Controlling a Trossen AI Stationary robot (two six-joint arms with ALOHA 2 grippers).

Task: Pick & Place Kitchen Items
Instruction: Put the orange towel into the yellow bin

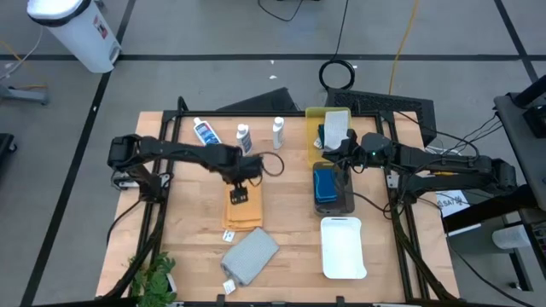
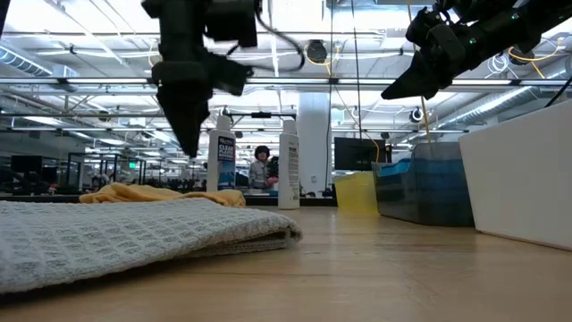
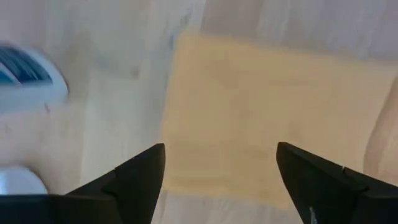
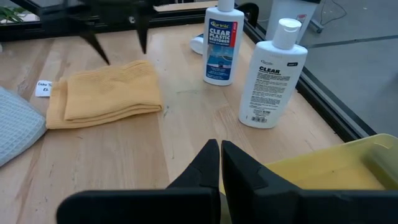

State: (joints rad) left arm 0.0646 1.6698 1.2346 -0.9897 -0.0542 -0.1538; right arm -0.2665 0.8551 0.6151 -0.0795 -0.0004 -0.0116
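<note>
Grey towel (image 2: 134, 237) fills the low view's foreground near the table's front edge, partly hiding the orange towel (image 1: 242, 207) behind it. Above that one hangs the left gripper (image 3: 217, 180), spread wide and empty. Right gripper (image 4: 220, 163), fingers together, hovers over the yellow tray (image 1: 314, 136); two bottles (image 4: 270, 73) stand upright nearby.

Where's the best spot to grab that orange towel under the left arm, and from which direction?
Probably straight down from above. The orange towel lies flat and folded on the table, and the left gripper hangs open over it. Pinch the layered folded edge, where there is thickness to bite.
</note>
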